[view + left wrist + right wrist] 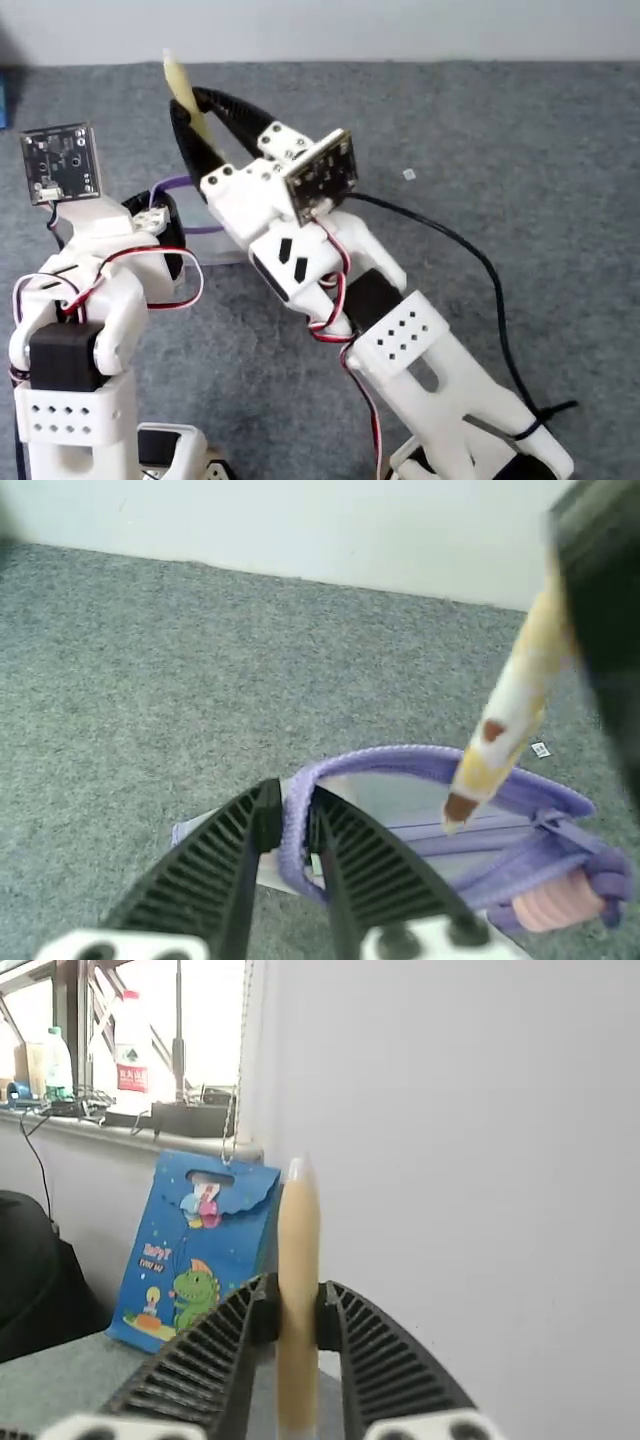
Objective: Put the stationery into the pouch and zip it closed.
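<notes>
Closest to the high camera stand the two white arms: the left arm (90,290) at the near left, the right arm (400,340) running from the near right toward the far left over the grey tabletop (520,150). Its right hand (190,125) grips a pale yellow pen (180,85) that sticks up beyond the black fingers. Just beneath, between the two arms, a strip of the purple pouch (178,184) shows.

From the left wrist, the left hand (295,825) is narrowed onto the near rim of the pouch (430,765), pinching the purple edge between its ribbed fingers. The pouch hangs above the tabletop with its mouth gaping and the zip undone. The pen (505,705) slants down from the right, its brown tip just above or just inside the opening; which, I cannot tell. A pink ribbed piece (560,905) sits at the pouch's right end.

From the right wrist, the right hand (297,1310) is clamped on the pen (297,1230), with a white wall (480,1160), a blue gift bag (190,1250) and a window (130,1030) behind.

I judge the step in hand to be loading the pen. Next, the tip needs to go lower into the mouth before the right hand lets go, while the left holds the rim up; zipping is not yet begun
</notes>
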